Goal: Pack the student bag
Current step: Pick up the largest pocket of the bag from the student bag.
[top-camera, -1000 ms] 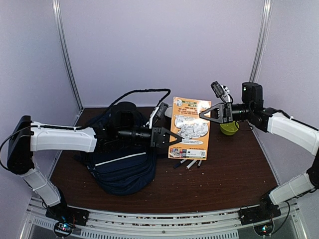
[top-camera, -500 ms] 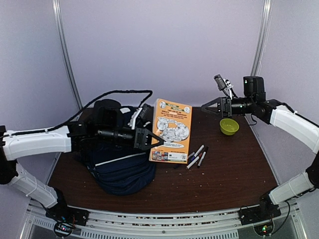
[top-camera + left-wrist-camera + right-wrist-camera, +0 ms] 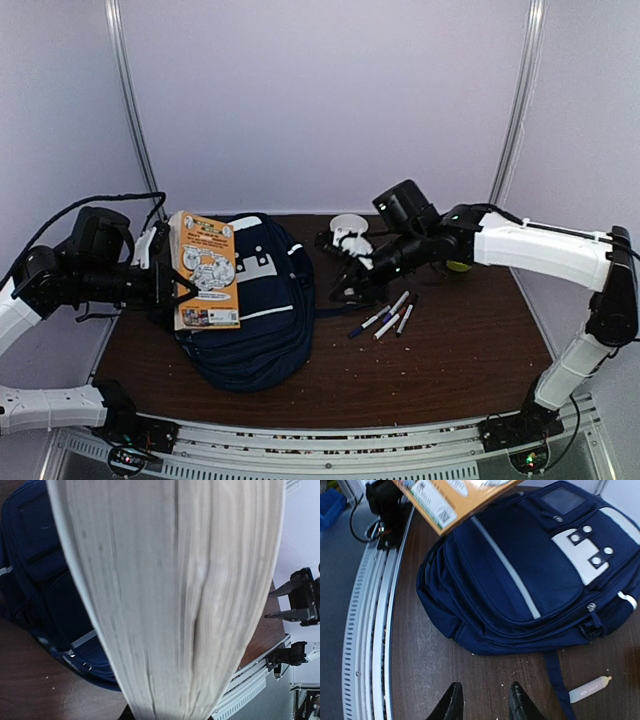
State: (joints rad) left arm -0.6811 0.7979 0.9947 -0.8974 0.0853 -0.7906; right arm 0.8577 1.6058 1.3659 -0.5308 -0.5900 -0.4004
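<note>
The student bag (image 3: pixel 250 320) lies flat on the brown table, its navy front with a white stripe and white patch facing up (image 3: pixel 520 570). My left gripper (image 3: pixel 178 285) is shut on an orange book (image 3: pixel 206 270) and holds it upright at the bag's left edge. The book's page edge (image 3: pixel 170 595) fills the left wrist view and hides the fingers. My right gripper (image 3: pixel 345 288) (image 3: pixel 485 702) hovers high over the table just right of the bag, open, with nothing between its fingers.
Several markers (image 3: pixel 385 318) lie on the table right of the bag, one of them (image 3: pixel 590 687) beside a bag strap (image 3: pixel 554 677). A white round thing (image 3: pixel 350 226) sits at the back. A green bowl (image 3: pixel 458 266) peeks from behind the right arm.
The left arm has carried the book leftward from the table's middle to the bag's left side. The right arm has swung from the back right leftward and lower, still well above the table beside the bag.
</note>
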